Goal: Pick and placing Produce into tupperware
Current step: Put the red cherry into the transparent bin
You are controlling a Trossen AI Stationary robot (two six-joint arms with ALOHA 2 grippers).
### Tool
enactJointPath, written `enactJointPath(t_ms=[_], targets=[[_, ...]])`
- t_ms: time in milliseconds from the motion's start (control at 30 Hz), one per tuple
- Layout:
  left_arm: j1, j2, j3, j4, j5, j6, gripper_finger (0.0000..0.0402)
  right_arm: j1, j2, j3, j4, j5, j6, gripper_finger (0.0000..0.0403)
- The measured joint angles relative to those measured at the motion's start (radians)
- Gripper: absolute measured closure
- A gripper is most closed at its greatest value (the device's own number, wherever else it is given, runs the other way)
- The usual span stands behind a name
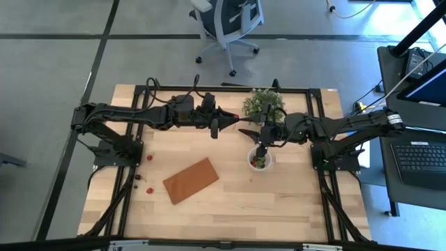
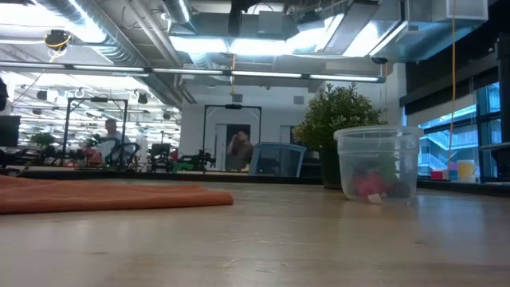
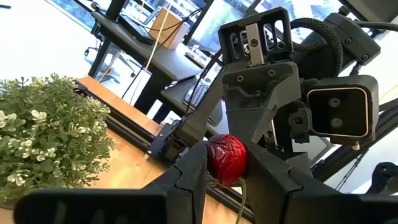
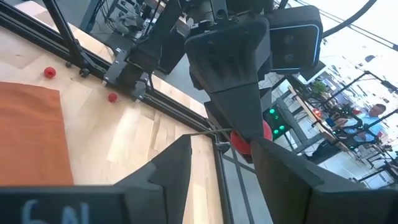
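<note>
Pinching a red berry (image 3: 226, 159) in my left gripper (image 1: 214, 127) over the table's (image 1: 279, 202) far middle, I judge it next goes to my half-spread right gripper (image 1: 259, 148), where the plant (image 1: 263, 104) crowds the way, the brown cloth (image 1: 190, 180) and loose berries (image 1: 149, 189) lying apart

Two dark jointed arms (image 1: 139, 115), looped black cables (screws visible)
</note>
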Motion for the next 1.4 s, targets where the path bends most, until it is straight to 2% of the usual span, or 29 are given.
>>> enactJointPath(t_ms=[233, 367, 600, 833, 933, 1400], targets=[[0.031, 0.004, 0.000, -0.015, 0.002, 0.002, 0.0313, 0.013, -0.001, 0.001, 0.003, 0.099, -0.011, 0.0232], [0.042, 0.003, 0.000, -0.004, 0.019, 0.002, 0.0313, 0.012, -0.001, 0.001, -0.002, 0.111, -0.010, 0.0232], [0.032, 0.002, 0.000, 0.008, 0.065, 0.001, 0.0313, 0.012, -0.002, 0.001, 0.011, 0.110, -0.010, 0.0232], [0.011, 0.000, 0.000, 0.116, 0.123, 0.007, 0.0313, 0.011, -0.002, 0.001, 0.060, 0.076, -0.010, 0.0232], [0.004, 0.000, 0.000, 0.121, 0.124, 0.023, 0.0313, 0.011, 0.001, 0.001, 0.095, 0.040, -0.010, 0.0232], [0.003, 0.000, -0.001, 0.116, 0.140, 0.026, 0.0313, 0.008, 0.061, 0.002, 0.188, 0.016, -0.010, 0.0232]])
